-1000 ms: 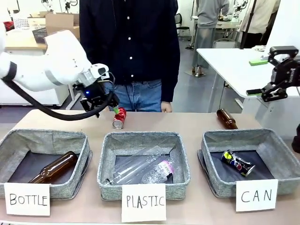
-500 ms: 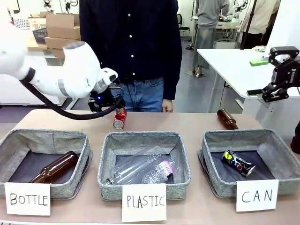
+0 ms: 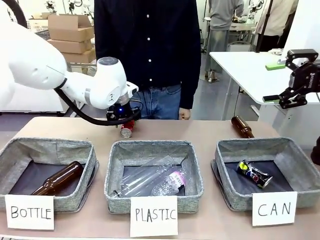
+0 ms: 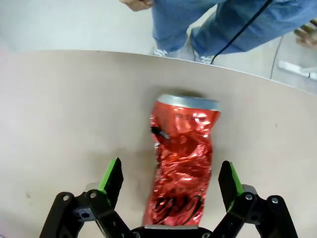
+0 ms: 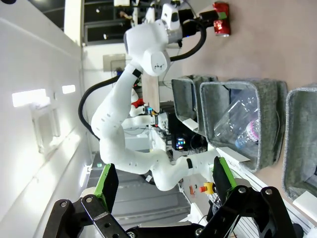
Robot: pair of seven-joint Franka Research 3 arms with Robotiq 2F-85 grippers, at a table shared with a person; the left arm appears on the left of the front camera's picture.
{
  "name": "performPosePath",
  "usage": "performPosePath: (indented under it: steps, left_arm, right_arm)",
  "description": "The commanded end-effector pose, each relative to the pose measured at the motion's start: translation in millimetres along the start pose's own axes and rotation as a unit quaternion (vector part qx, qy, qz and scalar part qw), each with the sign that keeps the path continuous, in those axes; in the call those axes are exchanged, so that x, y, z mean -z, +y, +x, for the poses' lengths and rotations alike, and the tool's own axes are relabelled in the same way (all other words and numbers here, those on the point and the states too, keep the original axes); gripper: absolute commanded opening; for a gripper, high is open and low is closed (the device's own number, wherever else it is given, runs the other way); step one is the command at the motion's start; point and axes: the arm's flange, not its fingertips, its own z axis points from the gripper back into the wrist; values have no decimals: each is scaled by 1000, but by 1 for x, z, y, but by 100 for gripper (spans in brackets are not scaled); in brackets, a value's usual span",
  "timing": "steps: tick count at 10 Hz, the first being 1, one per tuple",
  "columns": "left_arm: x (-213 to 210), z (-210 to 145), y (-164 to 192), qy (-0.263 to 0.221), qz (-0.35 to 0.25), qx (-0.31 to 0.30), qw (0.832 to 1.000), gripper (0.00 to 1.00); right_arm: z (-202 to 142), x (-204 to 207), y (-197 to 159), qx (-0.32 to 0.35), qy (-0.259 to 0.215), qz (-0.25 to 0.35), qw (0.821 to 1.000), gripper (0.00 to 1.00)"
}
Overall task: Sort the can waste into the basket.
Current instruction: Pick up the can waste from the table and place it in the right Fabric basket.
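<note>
Grasping of the red can point(image 4: 183, 163) is the step we judge to be in hand. Our left tool point(image 4: 171, 171) stands wide open over it, one green pad on each side. Bare surface point(image 4: 59, 109) shows between each pad and the dented metal, so nothing is gripped yet. The can lies on its side near the far edge, just in front of the person point(image 3: 147, 50).

Next we would need to close on its crumpled waist, lift it, and carry it past the PLASTIC basket point(image 3: 197, 170) to the CAN basket point(image 3: 255, 144) at the right end. The dark blue can point(image 3: 253, 173) already lies in that basket. Our right tool point(image 3: 274, 82) hangs open and empty, raised beside the surface's right end.

The left wrist view gives us the gaps at both pads, which the front view hides behind the wrist. The front view gives us the basket's place and contents.
</note>
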Motion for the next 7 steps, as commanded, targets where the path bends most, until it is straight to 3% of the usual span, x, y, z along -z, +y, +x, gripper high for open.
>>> performPosePath:
  steps: [1, 5, 6, 7]
  left_arm:
    - [3, 8, -10, 21, -13, 3, 1000, 100]
    - [8, 6, -11, 18, -10, -10, 1000, 100]
    - [7, 6, -11, 14, -6, -8, 1000, 40]
    - [7, 4, -11, 13, -5, -9, 1000, 40]
  right_arm:
    - [1, -2, 2, -9, 5, -2, 1000, 100]
    - [1, -2, 2, -9, 5, -2, 1000, 100]
    - [1, -2, 2, -9, 5, -2, 1000, 100]
    - [1, -2, 2, -9, 5, -2, 1000, 100]
